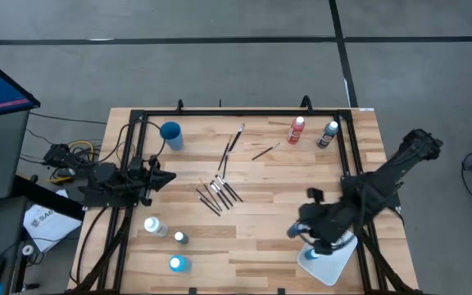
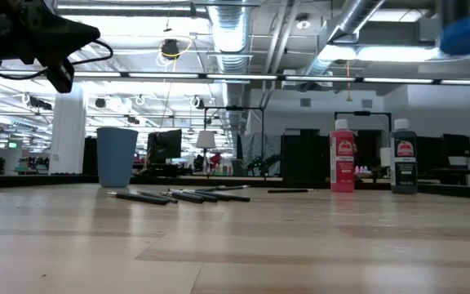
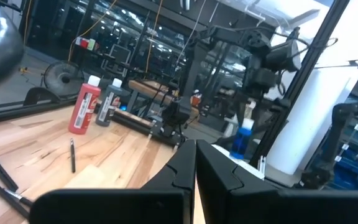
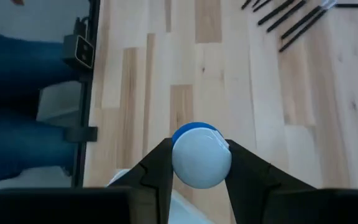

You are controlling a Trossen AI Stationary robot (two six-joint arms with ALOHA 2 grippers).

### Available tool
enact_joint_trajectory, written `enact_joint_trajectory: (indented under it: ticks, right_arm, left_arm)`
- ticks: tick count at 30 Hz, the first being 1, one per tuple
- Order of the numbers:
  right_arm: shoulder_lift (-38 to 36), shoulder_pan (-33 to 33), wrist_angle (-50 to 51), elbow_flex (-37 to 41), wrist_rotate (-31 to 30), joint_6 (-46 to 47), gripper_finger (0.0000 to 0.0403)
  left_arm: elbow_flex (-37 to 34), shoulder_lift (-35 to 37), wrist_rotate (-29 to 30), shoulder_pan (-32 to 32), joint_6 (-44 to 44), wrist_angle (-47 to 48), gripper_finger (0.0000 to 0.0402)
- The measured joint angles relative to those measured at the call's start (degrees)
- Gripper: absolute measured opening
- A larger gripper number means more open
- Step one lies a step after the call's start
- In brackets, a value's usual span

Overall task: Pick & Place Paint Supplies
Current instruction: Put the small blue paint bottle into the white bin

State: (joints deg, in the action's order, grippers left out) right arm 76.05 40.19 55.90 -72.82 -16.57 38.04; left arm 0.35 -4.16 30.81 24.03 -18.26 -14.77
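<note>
So a small blue paint bottle with a pale rounded cap (image 4: 201, 155) is pinched between the fingers of the right gripper (image 4: 199, 163), and it's carried in the air beside the white rounded-corner tray (image 1: 332, 265) at the near right corner of the table. Looks like the placing step is in hand. What's called for next is probably a lowering into the tray and then a release, kept clear of the tray's rim so the bottle isn't tipped

The left gripper (image 3: 195, 171) is parked at the left edge of the table with its fingers pressed together, nothing held

Plenty is left to be moved: a red bottle (image 1: 297, 129) and a dark bottle (image 1: 328, 133) are stood upright near the far right edge, a white bottle (image 1: 155, 226), a small white-topped dark one (image 1: 180, 238) and a teal one (image 1: 177, 264) are sat near the left front, and the thin dark-handled paintbrushes (image 1: 218, 192) are scattered across the middle. A blue round cup (image 1: 171, 134) is stood at the far left

The surface is a pale butcher-block wooden table (image 1: 252, 246) in a black frame. Behind it a big open workshop is seen, with ceiling ducts, strip lights and dark benches
</note>
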Motion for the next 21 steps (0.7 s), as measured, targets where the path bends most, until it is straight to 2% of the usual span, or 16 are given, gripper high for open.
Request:
enact_joint_trajectory:
  ticks: [4, 8, 13, 17, 21]
  right_arm:
    - [-3.0, 5.2, 6.4, 0.0, -4.7, 9.3, 0.0107]
    - [-3.8, 8.9, 14.6, 0.0, -6.1, 19.9, 0.0107]
    - [-2.1, 11.8, 20.5, 0.0, -6.0, 28.9, 0.0108]
    - [0.1, 13.2, 21.8, 0.0, -5.3, 31.9, 0.0108]
    - [2.0, 14.0, 21.4, 0.0, -2.0, 34.7, 0.0108]
  left_arm:
    - [0.0, -0.2, 0.0, 0.0, 0.0, -0.2, 0.0004]
    - [0.0, -0.2, 0.0, 0.0, 0.0, -0.3, 0.0004]
    - [0.0, -0.2, 0.0, 0.0, 0.0, -0.4, 0.0004]
    - [0.0, -0.2, 0.0, 0.0, 0.0, -0.6, 0.0004]
    - [0.0, -0.2, 0.0, 0.0, 0.0, -0.7, 0.0004]
